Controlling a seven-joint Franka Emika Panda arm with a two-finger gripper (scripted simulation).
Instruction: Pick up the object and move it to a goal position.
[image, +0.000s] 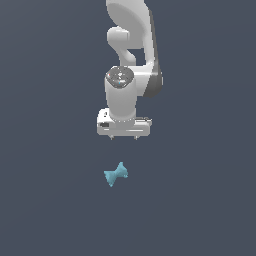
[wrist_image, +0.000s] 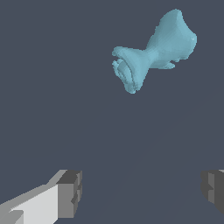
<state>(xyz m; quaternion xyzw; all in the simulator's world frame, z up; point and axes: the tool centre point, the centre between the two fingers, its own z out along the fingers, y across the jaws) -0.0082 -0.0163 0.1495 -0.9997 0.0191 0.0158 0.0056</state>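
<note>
Arm (image: 131, 60) comes down from the top of the exterior view, white links stacked roughly vertical, wrist pointing straight down. Claw (image: 123, 138) sits at the bottom of the chain, its body lying crosswise in the exterior view, two short fingertips just poking out below it. Wrist view: fingers (wrist_image: 70, 193) spread wide, one grey pad at each side of the frame, clear gap between them, nothing gripped. Claw hangs in the air, touching nothing.
</note>
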